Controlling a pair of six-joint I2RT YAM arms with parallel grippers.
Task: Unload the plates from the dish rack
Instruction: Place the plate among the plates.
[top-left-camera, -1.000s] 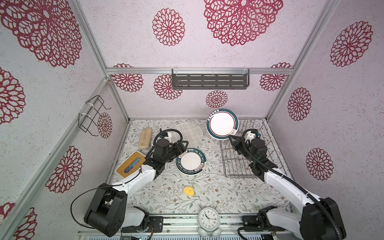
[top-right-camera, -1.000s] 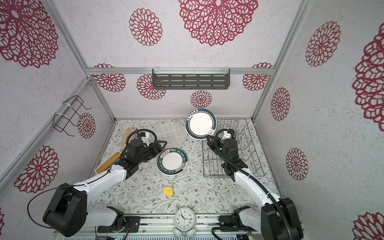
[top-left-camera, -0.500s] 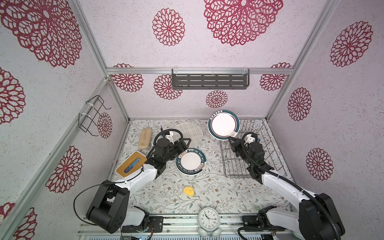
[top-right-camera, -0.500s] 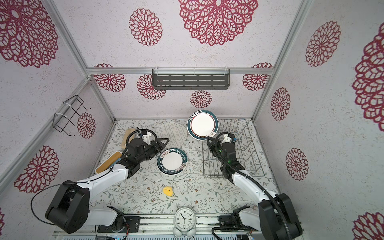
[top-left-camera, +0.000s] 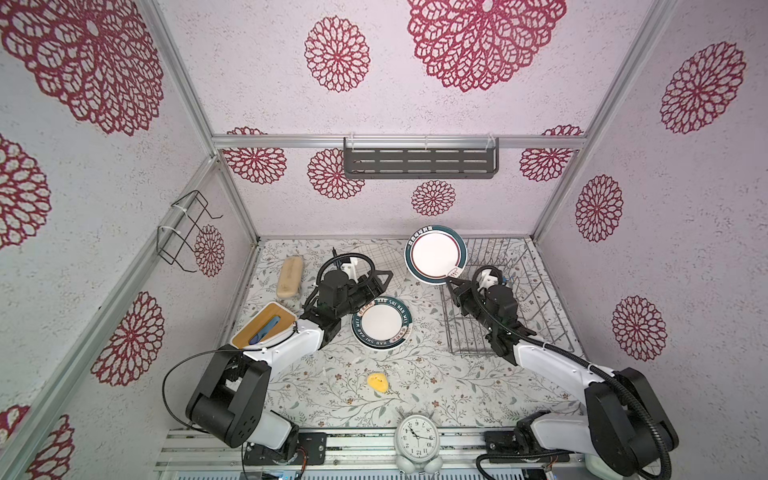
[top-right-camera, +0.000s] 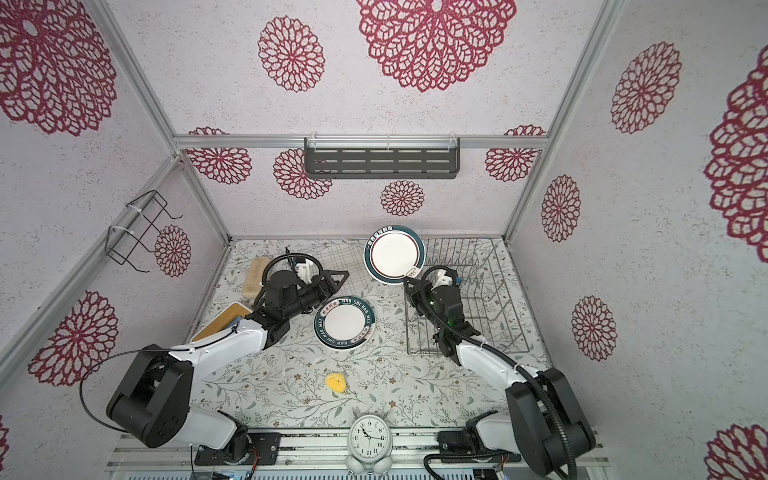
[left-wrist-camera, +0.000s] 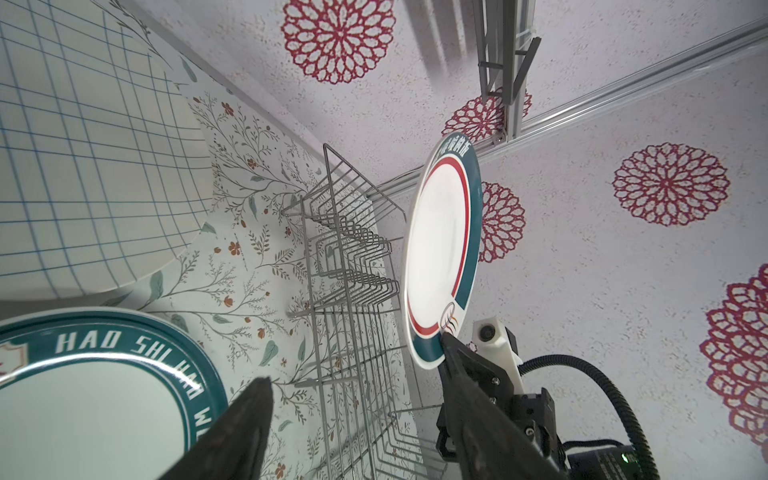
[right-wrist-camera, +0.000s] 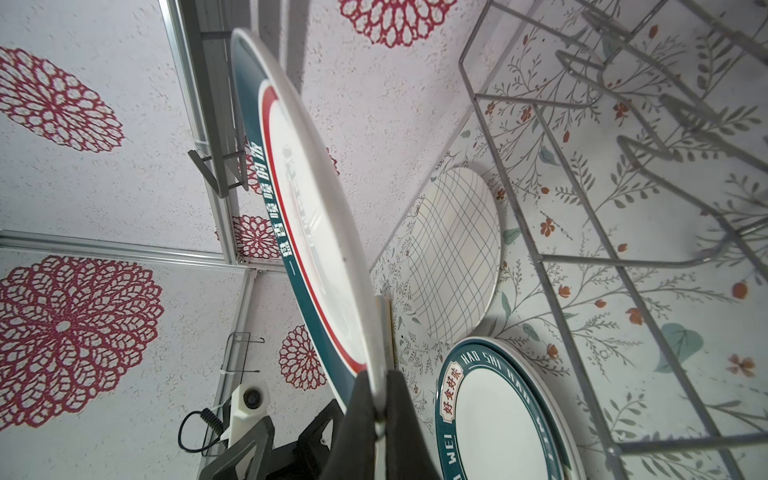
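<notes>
Right gripper (right-wrist-camera: 376, 399), black, jaws pinched tight on the lower rim of a held plate (top-left-camera: 434, 253): glossy white ceramic, round, dark teal band with a thin red ring and white lettering, standing nearly on edge and lifted clear of the wires. Left gripper (top-left-camera: 376, 282), black, jaws spread wide with nothing between them, hovering high between two plates that lie on the table. Table (top-left-camera: 332, 386): flat, matte, printed with leafy sprigs and small red flowers. Dish rack (top-left-camera: 536, 307): silver-grey wire, rectangular, rows of upright tines, on the table's right side; no plate shows in its slots. The held plate hangs over the rack's far corner nearest the table's middle. Grid plate (top-left-camera: 386, 255): large, cream, crossed by dark lines, flat near the back wall. Lettered plate (top-left-camera: 381, 322): white centre, teal rim reading HAO SHI HAO WEI, flat near the table's middle and apart from the rack. Lesser items: wood-lidded box (top-left-camera: 264, 328), beige oblong block (top-left-camera: 289, 276), white round clock (top-left-camera: 417, 436), small yellow lump (top-left-camera: 378, 382). Against a second ago, the right gripper and its plate have drifted a little towards the table's middle, grip unchanged; the left gripper has edged towards the back wall, equally wide.
</notes>
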